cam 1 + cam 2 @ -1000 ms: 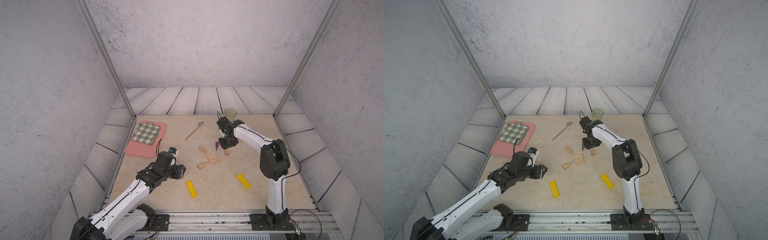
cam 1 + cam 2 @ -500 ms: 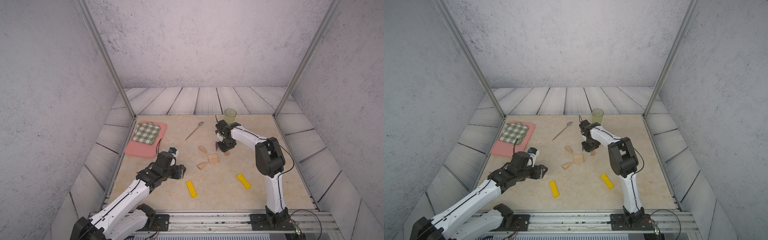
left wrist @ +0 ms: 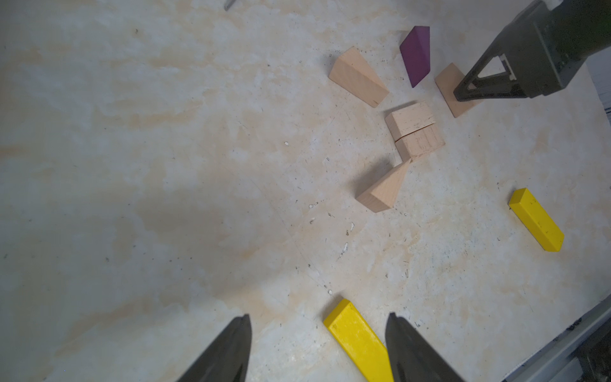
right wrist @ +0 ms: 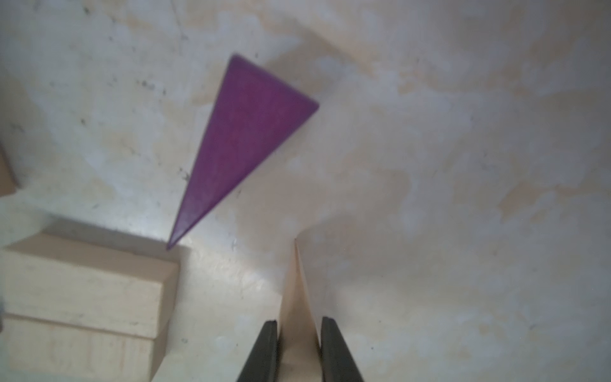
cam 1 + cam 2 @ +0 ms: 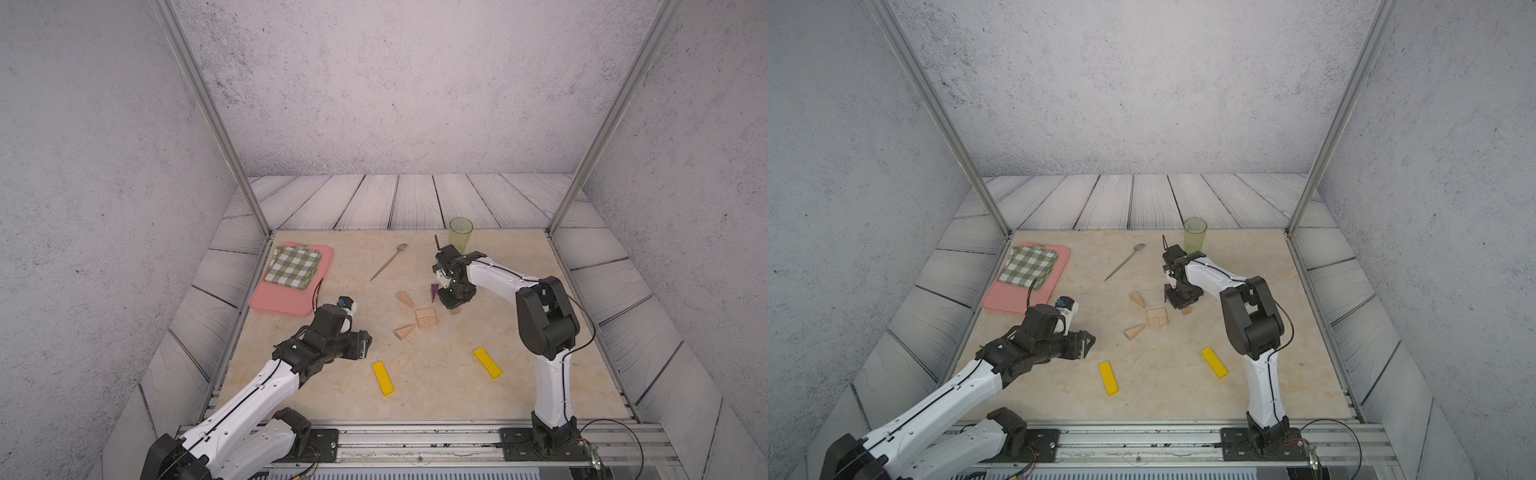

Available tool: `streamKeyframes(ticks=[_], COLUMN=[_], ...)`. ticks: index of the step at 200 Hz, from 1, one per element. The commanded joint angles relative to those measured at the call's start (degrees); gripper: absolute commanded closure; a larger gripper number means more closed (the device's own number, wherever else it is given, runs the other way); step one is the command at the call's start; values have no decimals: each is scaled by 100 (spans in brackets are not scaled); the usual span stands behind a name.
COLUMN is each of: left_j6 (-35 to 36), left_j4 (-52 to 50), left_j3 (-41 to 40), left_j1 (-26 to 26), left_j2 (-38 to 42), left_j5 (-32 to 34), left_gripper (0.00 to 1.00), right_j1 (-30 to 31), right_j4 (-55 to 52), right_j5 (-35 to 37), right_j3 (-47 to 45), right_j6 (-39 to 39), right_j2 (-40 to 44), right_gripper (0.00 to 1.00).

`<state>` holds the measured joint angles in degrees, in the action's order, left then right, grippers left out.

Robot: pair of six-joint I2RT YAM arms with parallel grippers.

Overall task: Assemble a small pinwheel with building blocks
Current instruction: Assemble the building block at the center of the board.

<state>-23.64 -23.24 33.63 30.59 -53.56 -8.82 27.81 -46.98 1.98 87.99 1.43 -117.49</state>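
**Block Layout and Gripper Status**

The building blocks lie loose on the table [image 5: 436, 395], grouped around its middle, and are not joined into a pinwheel.

1. Near edge: the near yellow bar [image 5: 383, 377] lies flat. The second yellow bar [image 5: 487, 362] lies flat, well apart from it on the right arm's side.
2. The left gripper [image 3: 318, 319] is above the table, just beside the near yellow bar. Its fingers are spread and hold nothing. In the left wrist view one end of that bar shows between them.
3. Middle: the two wooden rectangles [image 5: 426, 318] lie side by side, touching, and form a square. The near wooden wedge [image 5: 404, 332] points its tip at the square's near corner. The far wooden wedge [image 5: 405, 299] lies just beyond the square, apart from it.
4. The right gripper [image 4: 299, 322] pinches the held wooden wedge [image 4: 297, 297] between its fingers, just beside the square.
5. The purple wedge [image 4: 244, 142] lies flat, its tip at the square's far corner.
6. Far side: a spoon [image 5: 388, 262], an upright green cup [image 5: 460, 237], and a pink tray [image 5: 286, 301] carrying a checked cloth [image 5: 293, 267].
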Motion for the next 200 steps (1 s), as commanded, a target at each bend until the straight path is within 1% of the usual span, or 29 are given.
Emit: streamKeyframes(ticks=[1, 17, 43, 99, 118, 149, 182, 200], left_j6=[-31, -52, -61, -61, -55, -69, -62, -68], left_j4=[118, 147, 169, 163, 156, 162, 165, 162], left_j3=[-97, -116, -112, -126, -115, -119, -118, -111], left_j1=[-30, -29, -34, -31, -27, -29, -27, -27], left_j2=[39, 3, -45, -32, -34, -22, -32, -23], left_j5=[-12, -28, -56, -69, -79, -81, -85, -85], left_gripper=[29, 29, 29, 29, 29, 29, 29, 29], right_j1=[3, 49, 215, 689, 704, 700, 699, 700], right_j4=[-99, -12, 18, -99, -110, -177, -352, -391], right_j5=[-358, -418, -336, -40, 50, 241, 400, 476], right_j3=[-540, -819, -1020, -1038, -1091, -1121, -1020, -998], right_j6=[14, 49, 48, 10, 72, 217, 390, 473], right_j2=[374, 617, 827, 713, 730, 832, 917, 983], right_gripper=[78, 77, 77, 76, 73, 62, 56, 55])
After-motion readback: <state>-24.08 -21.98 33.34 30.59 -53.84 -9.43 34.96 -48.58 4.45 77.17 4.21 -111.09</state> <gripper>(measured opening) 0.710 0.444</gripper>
